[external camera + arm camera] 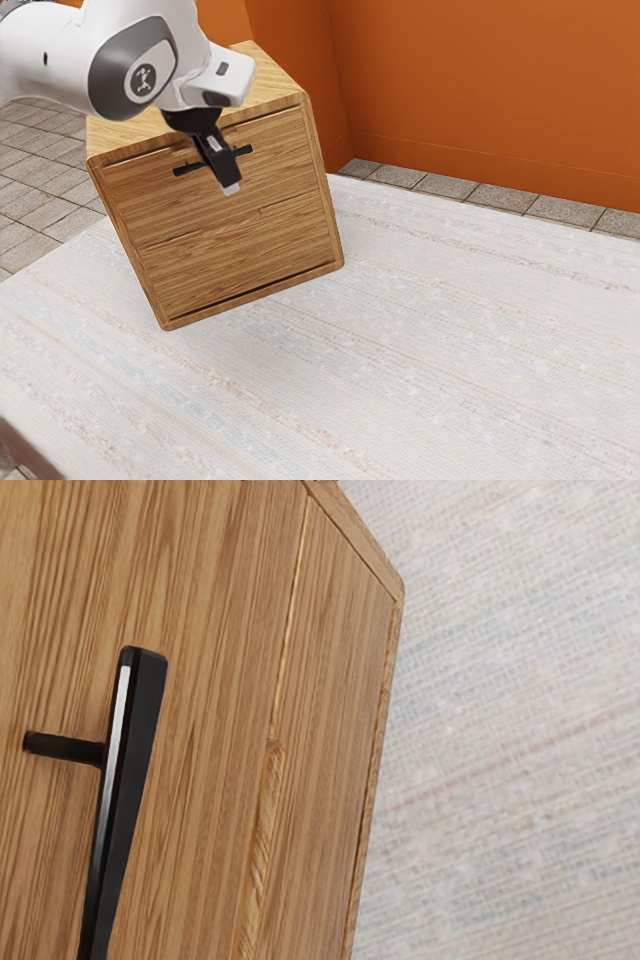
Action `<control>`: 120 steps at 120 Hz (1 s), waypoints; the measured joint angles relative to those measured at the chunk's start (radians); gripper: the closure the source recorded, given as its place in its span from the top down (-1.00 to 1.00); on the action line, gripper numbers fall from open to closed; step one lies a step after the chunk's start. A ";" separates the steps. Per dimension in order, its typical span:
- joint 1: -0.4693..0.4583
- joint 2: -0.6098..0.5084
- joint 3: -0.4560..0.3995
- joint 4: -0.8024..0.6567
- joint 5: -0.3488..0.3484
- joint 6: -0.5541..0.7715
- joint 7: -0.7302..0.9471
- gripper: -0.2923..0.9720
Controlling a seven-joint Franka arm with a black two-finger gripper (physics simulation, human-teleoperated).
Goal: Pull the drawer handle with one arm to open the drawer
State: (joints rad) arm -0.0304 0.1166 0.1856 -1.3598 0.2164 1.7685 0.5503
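A wooden cabinet [230,250] stands on the pale woven surface, with stacked drawer fronts. The top drawer [280,150] carries a black bar handle [185,169] lying across its front. That drawer front looks level with the cabinet's face. My black gripper [230,185] hangs in front of the handle's middle and crosses it in the exterior view, tip just below the bar. In the wrist view the handle [125,780] stands off the wood on a short post, off to one side of my hand, with the cabinet's edge [375,780] beside it.
An orange wall [480,80] runs behind the cabinet, with grey tiles [560,208] at its foot and more tiles at the exterior view's left. The pale woven surface [420,340] spreads wide in front of the cabinet.
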 joint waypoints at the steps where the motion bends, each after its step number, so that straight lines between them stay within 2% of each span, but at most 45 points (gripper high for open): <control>1: 0.000 0.001 0.000 0.000 0.000 0.001 0.001 0.54; 86: 0.015 0.039 0.002 0.012 0.009 0.035 0.038 0.53; 120: 0.010 0.038 0.001 0.003 0.013 0.037 0.040 0.41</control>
State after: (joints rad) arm -0.0202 0.1547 0.1868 -1.3571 0.2293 1.8051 0.5900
